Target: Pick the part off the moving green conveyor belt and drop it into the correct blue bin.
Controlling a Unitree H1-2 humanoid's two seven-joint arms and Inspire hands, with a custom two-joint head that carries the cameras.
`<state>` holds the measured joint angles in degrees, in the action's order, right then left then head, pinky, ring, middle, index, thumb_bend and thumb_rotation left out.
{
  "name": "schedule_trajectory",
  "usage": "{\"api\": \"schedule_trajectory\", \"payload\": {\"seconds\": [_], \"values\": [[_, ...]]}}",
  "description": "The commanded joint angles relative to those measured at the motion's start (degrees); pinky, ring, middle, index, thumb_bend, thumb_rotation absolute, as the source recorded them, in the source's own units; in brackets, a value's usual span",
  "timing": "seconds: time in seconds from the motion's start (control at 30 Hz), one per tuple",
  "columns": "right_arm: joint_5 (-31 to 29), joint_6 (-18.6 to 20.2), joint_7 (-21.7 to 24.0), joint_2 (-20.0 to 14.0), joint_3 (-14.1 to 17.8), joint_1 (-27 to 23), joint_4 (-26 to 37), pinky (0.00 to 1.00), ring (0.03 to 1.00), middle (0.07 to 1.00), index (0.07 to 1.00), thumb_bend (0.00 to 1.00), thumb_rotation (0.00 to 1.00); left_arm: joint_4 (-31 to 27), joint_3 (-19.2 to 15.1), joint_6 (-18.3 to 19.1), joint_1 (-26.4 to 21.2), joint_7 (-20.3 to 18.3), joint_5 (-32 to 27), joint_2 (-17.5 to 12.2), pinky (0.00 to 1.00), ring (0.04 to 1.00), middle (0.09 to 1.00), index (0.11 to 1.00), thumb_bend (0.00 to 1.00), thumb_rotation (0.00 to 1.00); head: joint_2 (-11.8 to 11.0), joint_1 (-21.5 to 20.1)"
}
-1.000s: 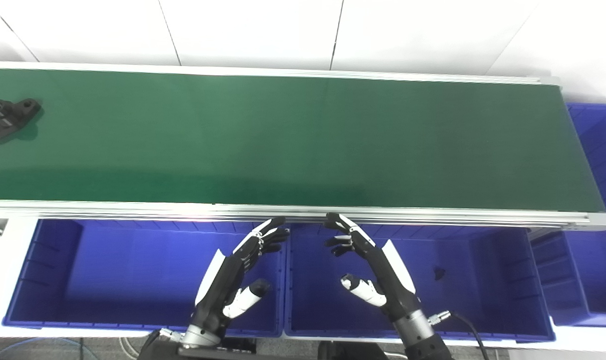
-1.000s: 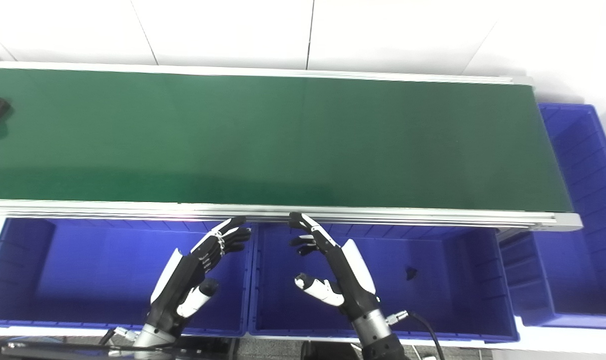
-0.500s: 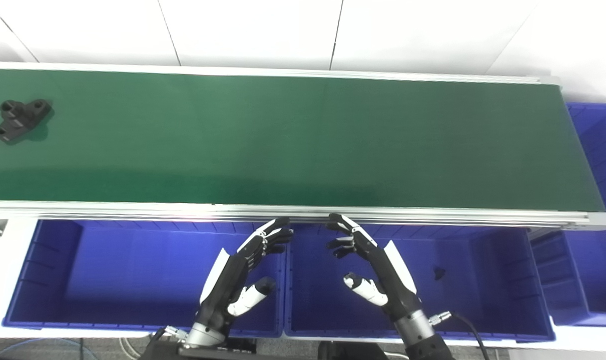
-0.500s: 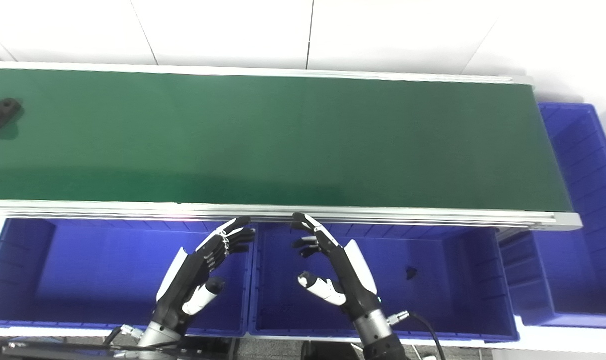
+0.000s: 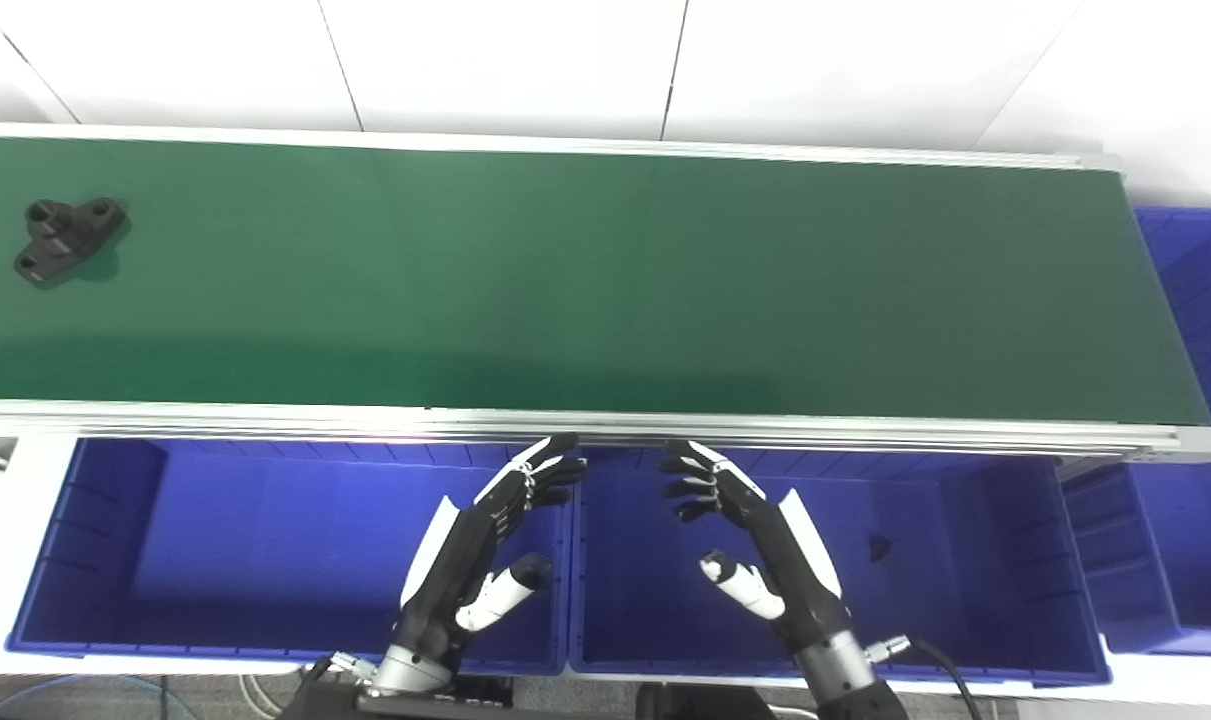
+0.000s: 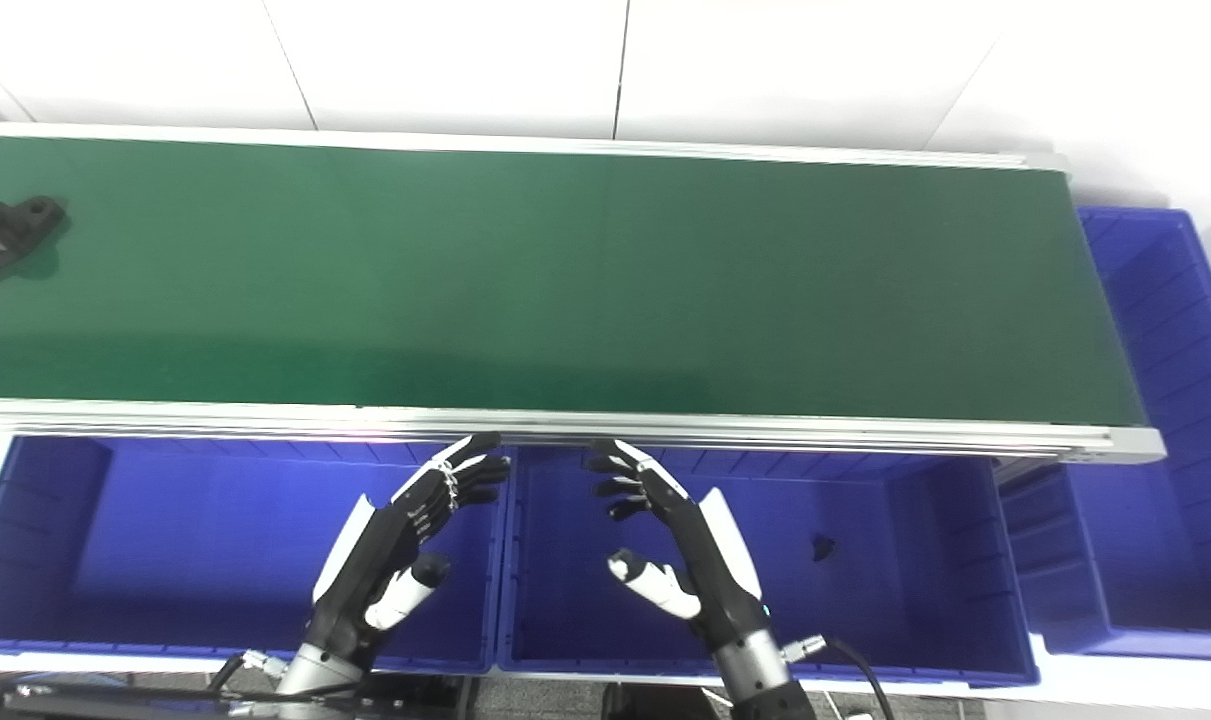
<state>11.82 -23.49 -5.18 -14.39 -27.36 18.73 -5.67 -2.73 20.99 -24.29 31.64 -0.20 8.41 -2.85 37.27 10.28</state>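
Green conveyor belt [image 5: 605, 280], white wall behind: black bracket part [image 5: 65, 238], far left of both hands, has drifted nearer. Left hand [image 5: 475, 560] and right hand [image 5: 765, 550] empty, fingers spread, waiting over blue bins [image 5: 265, 640]; pick pending.

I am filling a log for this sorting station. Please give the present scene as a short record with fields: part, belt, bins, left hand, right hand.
part: black part, lying at the far left of the belt, touched by neither hand
belt: green conveyor belt, otherwise bare
bins: left blue bin looks empty; middle blue bin holds a small dark piece; right blue bin beyond the belt's end
left hand: open, above the bins
right hand: open, above the middle bin
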Motion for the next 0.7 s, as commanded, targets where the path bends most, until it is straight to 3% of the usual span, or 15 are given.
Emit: {"api": "schedule_trajectory", "payload": {"seconds": [0.0, 0.17, 0.37, 0.57, 0.67], "values": [[-0.9, -3.4, 0.1, -0.1, -0.1, 0.0, 1.8, 0.73, 0.786, 0.822, 0.845, 0.92, 1.0, -0.7, 0.3, -2.5, 0.0, 0.7, 0.4, 0.2, 0.77, 0.818, 0.822, 0.859, 0.75, 0.91, -0.2, 0.1], [-1.8, -3.4, 0.8, -0.2, -0.3, -0.1, 1.4, 0.75, 0.806, 0.835, 0.851, 0.93, 1.0, -0.5, 0.5, -2.6, -0.1, 1.0, 0.8, 0.1, 0.77, 0.816, 0.823, 0.859, 0.75, 0.92, -0.8, 0.5], [-2.6, -3.4, 1.0, -0.2, -0.5, -0.8, -1.5, 0.72, 0.791, 0.836, 0.842, 0.93, 1.0, 2.9, 0.8, -2.6, -0.6, 1.3, 0.3, 0.4, 0.79, 0.815, 0.808, 0.843, 0.8, 0.89, -8.6, 5.1], [-3.6, -3.4, 0.5, 0.0, -0.9, -2.2, -4.6, 0.75, 0.793, 0.824, 0.837, 0.96, 1.0, 5.8, 1.6, -2.6, -2.3, 2.6, 0.4, 0.4, 0.76, 0.79, 0.792, 0.823, 0.81, 0.89, -12.3, 6.9], [-3.8, -3.4, 0.2, -0.1, -1.2, -2.7, -5.5, 0.75, 0.783, 0.815, 0.835, 0.95, 1.0, 7.0, 2.1, -2.6, -3.3, 3.2, -0.1, 0.2, 0.75, 0.78, 0.784, 0.814, 0.79, 0.87, -13.1, 7.5]]}}
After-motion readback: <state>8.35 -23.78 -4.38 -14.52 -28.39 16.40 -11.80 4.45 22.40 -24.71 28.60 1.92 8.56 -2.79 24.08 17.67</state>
